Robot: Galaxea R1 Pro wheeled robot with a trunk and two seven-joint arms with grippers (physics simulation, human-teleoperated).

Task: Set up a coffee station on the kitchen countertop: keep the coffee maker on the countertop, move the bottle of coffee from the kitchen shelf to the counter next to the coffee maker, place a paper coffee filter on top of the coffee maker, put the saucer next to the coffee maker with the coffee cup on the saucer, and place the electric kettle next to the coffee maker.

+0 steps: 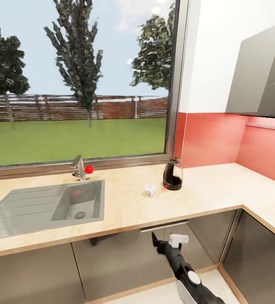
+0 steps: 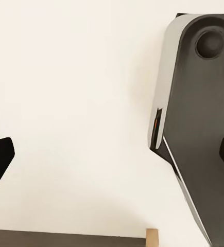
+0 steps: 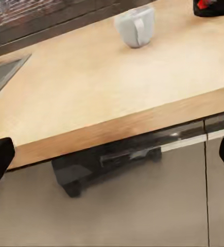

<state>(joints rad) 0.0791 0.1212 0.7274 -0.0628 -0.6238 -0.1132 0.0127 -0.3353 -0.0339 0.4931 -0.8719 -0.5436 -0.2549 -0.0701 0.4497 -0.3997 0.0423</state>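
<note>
Facing the kitchen counter (image 1: 205, 190), I see the electric kettle (image 1: 173, 175) standing near the window corner and the coffee cup (image 1: 149, 189) just beside it, sitting straight on the wood with no saucer under it. My right tool (image 1: 168, 244) hangs below the counter edge in front of the cabinet fronts, fingers spread and holding nothing; in the right wrist view the cup (image 3: 136, 25) lies ahead. My left tool's dark tips sit at the picture's edges, seemingly apart, though I cannot tell for sure. By my reckoning most of the setup is left to do.
</note>
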